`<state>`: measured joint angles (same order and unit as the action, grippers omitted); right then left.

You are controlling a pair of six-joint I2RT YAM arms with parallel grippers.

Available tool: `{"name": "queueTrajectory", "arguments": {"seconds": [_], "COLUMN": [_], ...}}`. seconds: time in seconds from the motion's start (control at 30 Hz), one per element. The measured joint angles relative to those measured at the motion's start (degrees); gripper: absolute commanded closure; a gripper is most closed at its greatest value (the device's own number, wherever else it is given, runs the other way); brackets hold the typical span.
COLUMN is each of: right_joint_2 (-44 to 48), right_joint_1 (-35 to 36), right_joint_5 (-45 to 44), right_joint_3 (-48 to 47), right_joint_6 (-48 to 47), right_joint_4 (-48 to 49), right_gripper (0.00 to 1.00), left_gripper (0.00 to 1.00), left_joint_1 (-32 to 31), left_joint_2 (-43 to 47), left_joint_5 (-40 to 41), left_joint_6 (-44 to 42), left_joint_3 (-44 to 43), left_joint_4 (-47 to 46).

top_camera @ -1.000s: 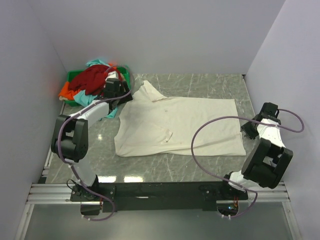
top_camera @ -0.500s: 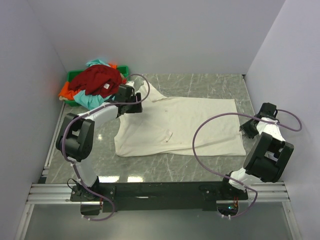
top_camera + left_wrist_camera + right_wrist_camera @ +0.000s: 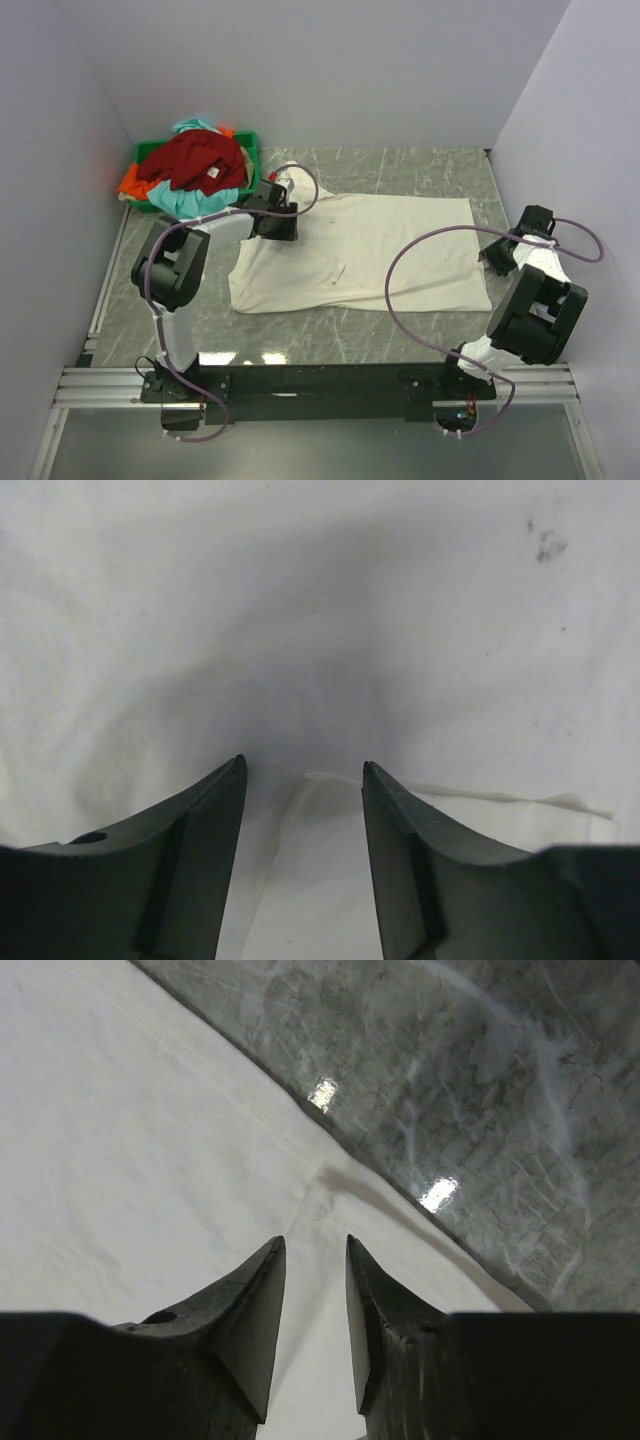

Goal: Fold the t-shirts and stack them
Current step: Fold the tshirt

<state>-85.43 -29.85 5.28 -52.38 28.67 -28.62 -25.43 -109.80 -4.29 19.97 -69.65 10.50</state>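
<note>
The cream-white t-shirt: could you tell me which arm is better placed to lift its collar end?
Left: the left pincer, open, straddles a fold at the t-shirt's collar end; the right pincer is at the opposite hem.

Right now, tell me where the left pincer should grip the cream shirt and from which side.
Take the cream-white t-shirt at the shoulder edge beside its collar, coming down at a slant. It lies flat on the table, so only an edge gives a lip; the open left pincer hangs over one.
</note>
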Motion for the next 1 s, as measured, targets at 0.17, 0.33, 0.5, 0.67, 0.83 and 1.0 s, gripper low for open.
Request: {"name": "queueTrajectory", "arguments": {"seconds": [0.17,0.33,0.5,0.67,0.83,1.0], "right_joint_2": [0.0,-0.5,-1.2,-1.4,-1.6,-2.0], "right_joint_1": [0.0,0.0,0.0,0.0,0.0,0.0], "right_joint_5": [0.2,0.2,0.2,0.1,0.1,0.1], "right_joint_3": [0.0,0.2,0.3,0.4,0.4,0.7], "right_joint_6": [0.0,0.0,0.0,0.0,0.0,0.0], "right_joint_4": [0.1,0.5,0.7,0.9,1.1,1.5], "right_gripper": [0.62,0.62,0.62,0.63,0.63,0.63], "left_gripper": [0.55,0.62,0.69,0.7,0.71,0.71], "left_joint_1": [-0.1,-0.3,-0.8,-1.2,-1.6,-2.0], "left_joint_2": [-1.1,-1.7,-1.8,-1.9,-2.0,-2.1], "left_joint_5": [0.1,0.2,0.3,0.7,1.5,2.7], "left_joint_6": [-0.6,-0.9,-0.9,-0.9,-0.8,-0.8], "left_joint_3": [-1.4,-2.4,-2.8,-3.1,-3.1,-3.1], "left_joint_4": [1.1,1.4,1.9,2.1,3.1,3.9]}}
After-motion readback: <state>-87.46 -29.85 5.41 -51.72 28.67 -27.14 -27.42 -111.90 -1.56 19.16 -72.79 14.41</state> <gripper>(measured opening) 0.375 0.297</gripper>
